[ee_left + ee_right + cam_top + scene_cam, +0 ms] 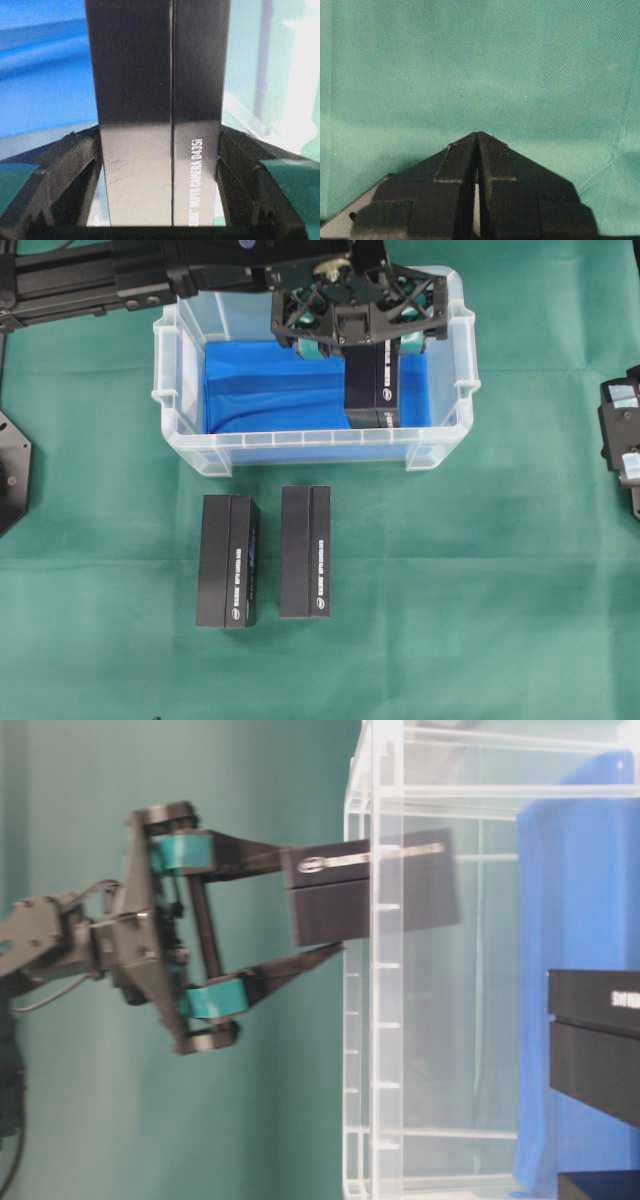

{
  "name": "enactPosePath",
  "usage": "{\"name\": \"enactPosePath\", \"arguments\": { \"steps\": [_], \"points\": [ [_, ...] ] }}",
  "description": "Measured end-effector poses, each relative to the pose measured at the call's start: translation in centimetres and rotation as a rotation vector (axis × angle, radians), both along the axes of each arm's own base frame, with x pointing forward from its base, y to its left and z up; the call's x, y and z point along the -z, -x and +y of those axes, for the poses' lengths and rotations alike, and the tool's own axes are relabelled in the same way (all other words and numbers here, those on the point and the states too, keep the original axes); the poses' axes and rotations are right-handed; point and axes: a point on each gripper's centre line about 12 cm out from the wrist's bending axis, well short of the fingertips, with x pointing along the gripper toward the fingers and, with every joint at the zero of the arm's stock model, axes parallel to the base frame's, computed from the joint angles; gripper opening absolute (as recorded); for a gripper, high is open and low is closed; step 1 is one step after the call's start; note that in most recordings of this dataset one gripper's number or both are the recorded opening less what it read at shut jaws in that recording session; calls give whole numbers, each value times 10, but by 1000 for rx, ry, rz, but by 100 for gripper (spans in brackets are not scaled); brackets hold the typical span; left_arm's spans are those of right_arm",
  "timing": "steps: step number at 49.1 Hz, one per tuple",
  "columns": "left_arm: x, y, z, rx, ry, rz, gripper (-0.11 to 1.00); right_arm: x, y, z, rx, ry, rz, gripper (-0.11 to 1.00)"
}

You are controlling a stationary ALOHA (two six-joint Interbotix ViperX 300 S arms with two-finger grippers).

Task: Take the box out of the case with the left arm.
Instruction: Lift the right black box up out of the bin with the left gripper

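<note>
My left gripper (362, 355) is above the case (170, 360), a clear plastic tub with a blue sheet on its bottom. It is shut on a black box (372, 390) at the tub's right end. In the left wrist view both black fingers (80, 165) press the long sides of the box (160, 100), which reads "DEPTH CAMERA D435i". Seen from table level, the gripper (320, 905) holds the box (335, 890) across the line of the case rim (362, 820), partly outside. My right gripper (477, 134) is shut and empty above the green cloth.
Two more black boxes (228, 560) (305, 552) lie side by side on the green cloth in front of the case. The right arm (620, 440) rests at the table's right edge. A black mount (12, 465) sits at the left edge.
</note>
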Motion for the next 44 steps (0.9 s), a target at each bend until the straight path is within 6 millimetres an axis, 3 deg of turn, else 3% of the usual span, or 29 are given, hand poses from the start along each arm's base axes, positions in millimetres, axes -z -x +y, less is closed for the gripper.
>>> {"name": "enactPosePath", "arguments": {
  "steps": [27, 44],
  "points": [
    [-62, 18, -2, -11, -13, -2, 62, 0, 0, 0, 1, 0, -2, -1],
    [-65, 20, -6, -7, -12, -3, 62, -1, -1, 0, 3, -1, -3, -1]
  ]
}}
